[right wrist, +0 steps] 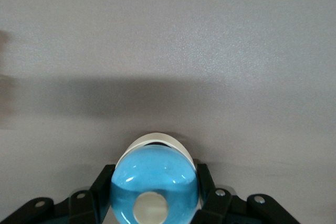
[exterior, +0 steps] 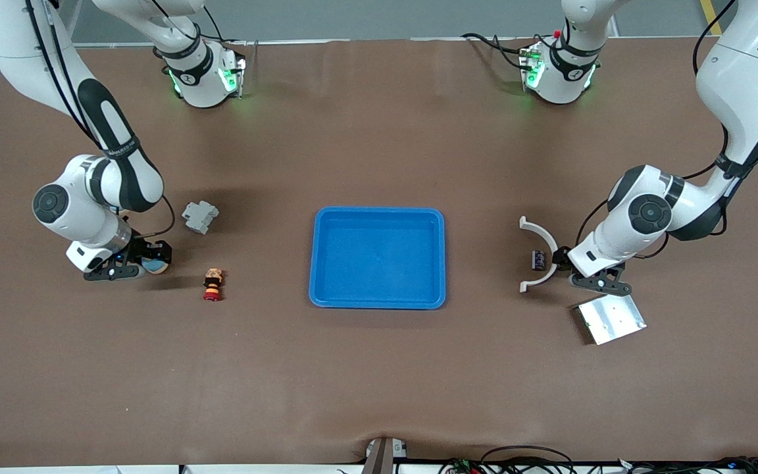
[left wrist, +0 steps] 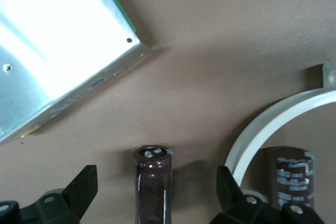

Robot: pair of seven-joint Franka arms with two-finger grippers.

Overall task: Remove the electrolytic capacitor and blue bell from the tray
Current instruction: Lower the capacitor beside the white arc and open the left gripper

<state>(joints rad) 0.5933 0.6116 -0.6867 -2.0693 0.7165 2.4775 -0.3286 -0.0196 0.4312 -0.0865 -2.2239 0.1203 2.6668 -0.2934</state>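
Note:
A dark brown capacitor (left wrist: 153, 187) with two silver terminals sits between the fingers of my left gripper (left wrist: 156, 177), touching neither finger. This gripper is open, low over the table at the left arm's end (exterior: 566, 271). A second capacitor (left wrist: 294, 179) lies beside it inside a white arc piece (left wrist: 268, 124), also visible in the front view (exterior: 539, 259). My right gripper (right wrist: 155, 182) is shut on a blue bell (right wrist: 155, 174) with a pale base. It holds the bell just above the table at the right arm's end (exterior: 155, 264).
A blue tray (exterior: 379, 214) lies mid-table. A shiny metal plate (exterior: 610, 318) lies close to the left gripper, nearer the front camera. A grey block (exterior: 200, 216) and a red-and-orange push button (exterior: 212, 284) lie between the right gripper and the tray.

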